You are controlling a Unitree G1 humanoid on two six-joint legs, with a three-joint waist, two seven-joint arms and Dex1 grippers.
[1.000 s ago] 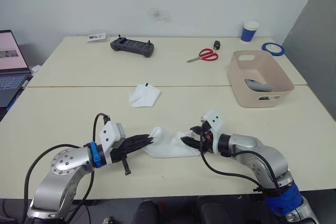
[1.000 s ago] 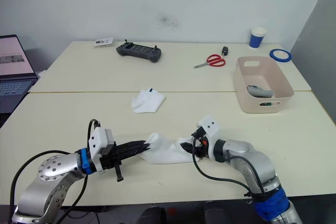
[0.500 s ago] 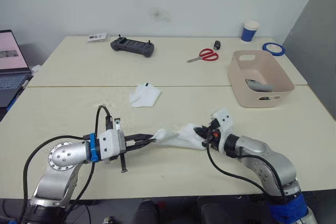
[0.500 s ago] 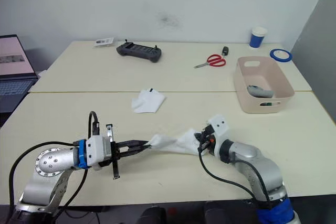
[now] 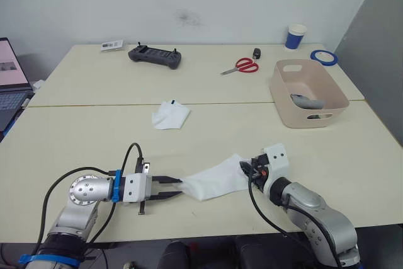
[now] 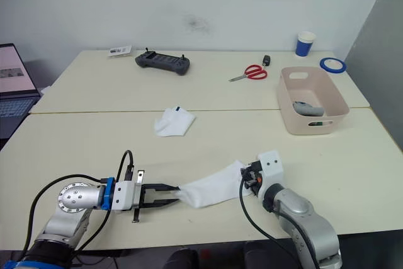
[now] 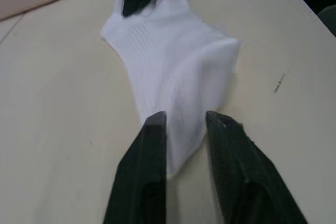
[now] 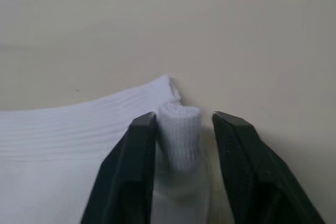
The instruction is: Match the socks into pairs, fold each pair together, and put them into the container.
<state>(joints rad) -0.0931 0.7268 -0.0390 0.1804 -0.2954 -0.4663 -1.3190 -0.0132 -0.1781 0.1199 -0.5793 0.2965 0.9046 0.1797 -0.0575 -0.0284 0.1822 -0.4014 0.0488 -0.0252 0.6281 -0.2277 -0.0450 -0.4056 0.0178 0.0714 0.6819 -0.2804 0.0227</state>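
A white sock (image 5: 217, 182) lies flat near the table's front edge, stretched between my two grippers. My left gripper (image 5: 180, 188) is open, its fingertips (image 7: 153, 129) on either side of the sock's near end. My right gripper (image 5: 244, 169) is partly open around the sock's bunched cuff (image 8: 180, 129). A second white sock (image 5: 170, 116) lies crumpled at mid-table. The pale pink container (image 5: 301, 62) stands at the right with a grey sock (image 5: 306, 100) inside.
Along the far side sit a black controller (image 5: 155, 56), red scissors (image 5: 240, 65), a blue paper cup (image 5: 294, 36) and a blue tape roll (image 5: 321, 57). A laptop (image 5: 7, 86) is at the left edge.
The white sock, held up and taut half a second ago, now lies flat on the table. My left gripper has opened and moved down. My right gripper moved slightly right, partly open around the cuff.
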